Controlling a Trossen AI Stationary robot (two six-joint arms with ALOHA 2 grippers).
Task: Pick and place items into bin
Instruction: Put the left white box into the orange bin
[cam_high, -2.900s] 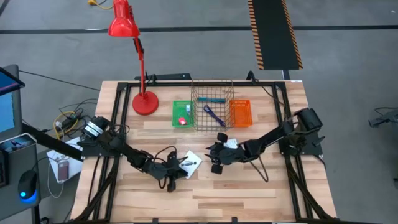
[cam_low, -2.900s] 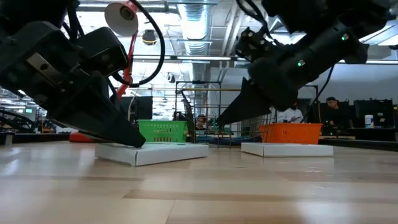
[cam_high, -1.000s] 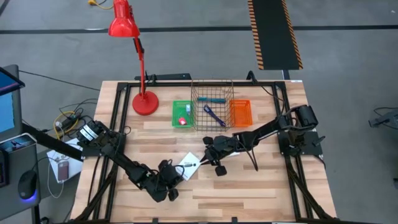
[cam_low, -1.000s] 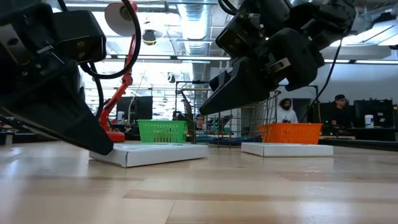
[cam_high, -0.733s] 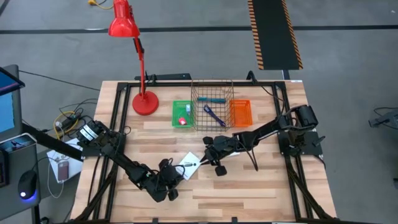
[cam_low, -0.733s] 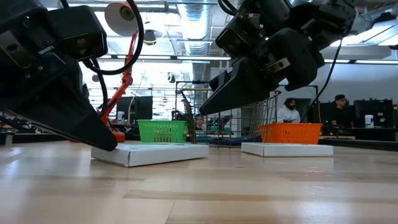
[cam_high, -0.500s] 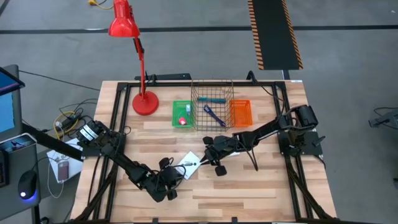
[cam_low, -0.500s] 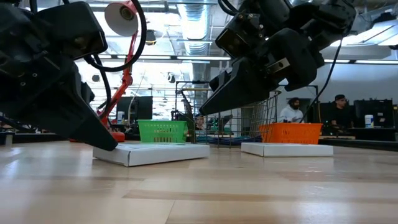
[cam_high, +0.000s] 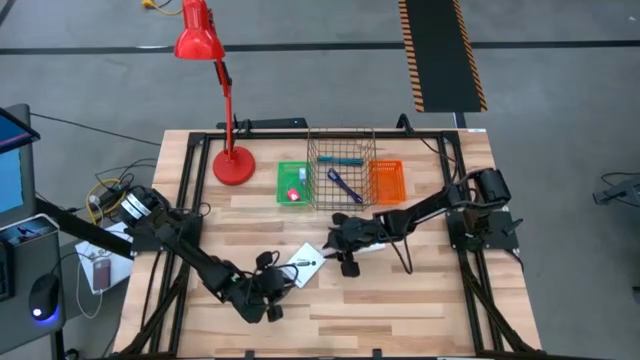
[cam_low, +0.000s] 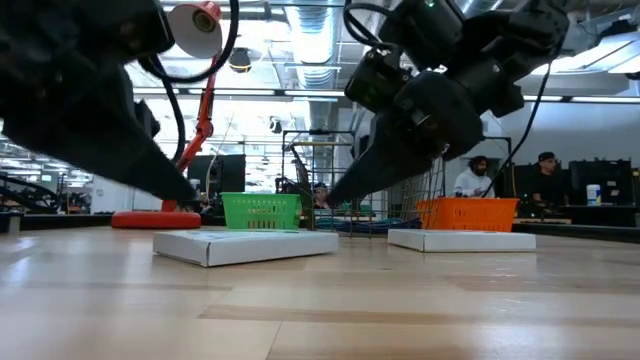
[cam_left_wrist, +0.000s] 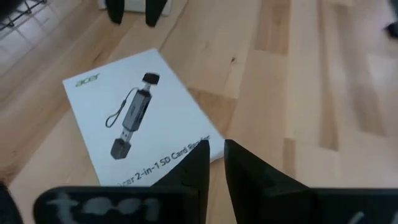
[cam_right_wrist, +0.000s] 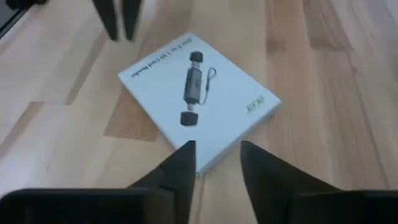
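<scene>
1. Nearest the front edge of the counter (cam_high: 400, 310), at about 7 o'clock, sits the left gripper (cam_high: 262, 300). Its jaws are almost pressed together with only a slit between them, holding nothing, and it has slid a touch further from the card than it was a moment ago.
2. Just past it at the centre lies the white card (cam_high: 304, 266), flat on the wood, printed with a dark stick and cord. Both wrist views show it lying free, with no finger touching it.
3. Here's the change: the right gripper (cam_high: 343, 243), at about 2 o'clock from the card, has shifted sideways and its jaws have just begun to spread. The right wrist view shows a clear gap aimed at the card's near corner. I judge it is lining up a pick, not yet gripping.
4. Farther back, at 12 o'clock, stands the wire bin (cam_high: 341, 178) with a blue-purple strap (cam_high: 344, 186) inside, between a green tray (cam_high: 294, 182) and an orange tray (cam_high: 386, 181).
5. The second card (cam_low: 462, 239) shows in the low view and partly in the high view.
</scene>
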